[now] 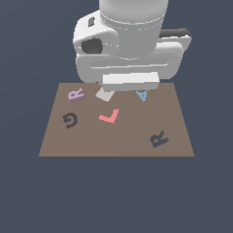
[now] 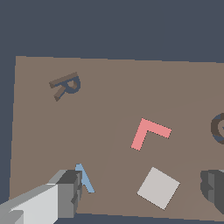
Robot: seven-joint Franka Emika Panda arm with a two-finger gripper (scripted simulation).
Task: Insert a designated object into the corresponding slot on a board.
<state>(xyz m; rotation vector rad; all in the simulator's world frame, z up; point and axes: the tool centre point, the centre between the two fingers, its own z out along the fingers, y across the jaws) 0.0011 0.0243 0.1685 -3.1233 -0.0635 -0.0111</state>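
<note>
Jaws spread in wrist view; lilac R [image 1: 76, 94] shows only exterior.

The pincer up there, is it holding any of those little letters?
No. The pincer holds nothing; its fingers stand apart above the board, and the lilac R lies untouched.

Lilac R block [image 1: 76, 94] lies flat on brown board [image 1: 127, 145] — navy R slot [image 1: 159, 139] well apart.

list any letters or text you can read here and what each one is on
No printed labels, brands or numbers; only letter shapes on the brown board:
"R" – lilac-pink block
"R" – dark recess
"G" – dark recess
"L" – red piece
"A" – blue piece, partly hidden by the arm in the exterior view
The pale square tile is blank.
</note>
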